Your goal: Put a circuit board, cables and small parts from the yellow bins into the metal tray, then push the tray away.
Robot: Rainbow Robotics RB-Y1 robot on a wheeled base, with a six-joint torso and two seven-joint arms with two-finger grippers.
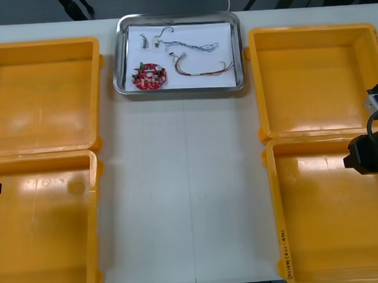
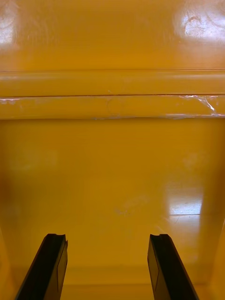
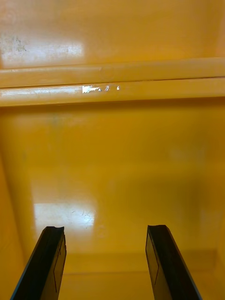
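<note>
The light table (image 1: 185, 199) spreads under me, with the yellow bins (image 1: 40, 92) in pairs along both sides. Each of my arms hangs at an outer edge of the table over a near bin. My left gripper (image 3: 105, 228) is over the near left bin (image 1: 42, 238), released, its fingers standing well apart above the glossy floor with nothing between them. My right gripper (image 2: 107, 236) is the same over the near right bin (image 1: 333, 229), spread wide and holding nothing. The metal tray (image 1: 117, 56), white inside, sits at the table's far edge between the two far bins. In it the round red circuit board (image 1: 149, 76) lies at the near left corner, the red and yellow cable (image 1: 204, 69) to its right, the blue and white cable (image 1: 197, 47) beyond that, and the small metal parts (image 1: 144, 38) toward the far left.
</note>
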